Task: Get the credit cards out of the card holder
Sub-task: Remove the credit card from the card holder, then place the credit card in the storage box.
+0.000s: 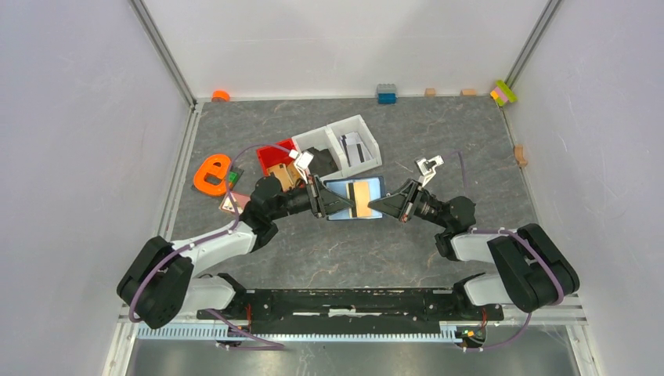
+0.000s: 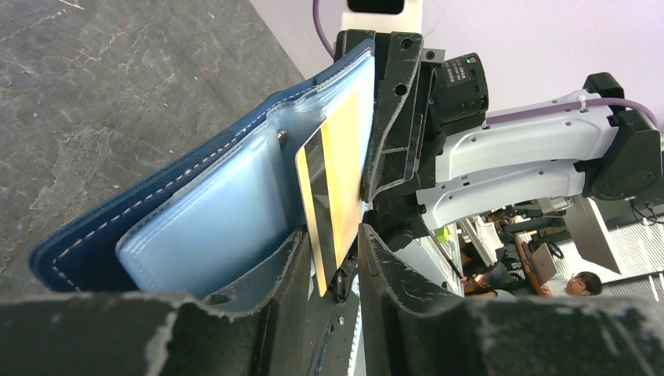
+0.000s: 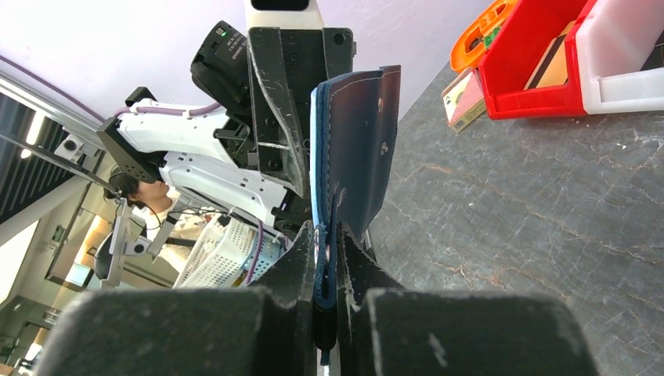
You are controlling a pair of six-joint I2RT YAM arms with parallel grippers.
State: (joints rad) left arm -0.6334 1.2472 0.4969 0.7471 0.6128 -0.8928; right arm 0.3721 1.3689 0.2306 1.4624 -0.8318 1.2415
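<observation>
I see the card holder (image 2: 211, 211) spread open between my two claws over the middle of the tabletop (image 1: 470, 149). It is navy leather with pale stitching and has glossy light-blue plastic sleeves inside. A yellow credit card (image 2: 337, 172) with a black stripe sticks halfway out of one sleeve. Its free end sits between the slightly parted jaws of my left claw (image 2: 333, 243), and I cannot tell whether they pinch it. Only the right wrist view shows the plain dark outer cover, with my right claw (image 3: 327, 235) clamped on the holder's edge. The overhead view adds the slate-grey, veined surface, a red bin (image 1: 274, 157), a white divided tray (image 1: 344, 125), an orange plastic shape (image 1: 211, 176) and white enclosure walls.
</observation>
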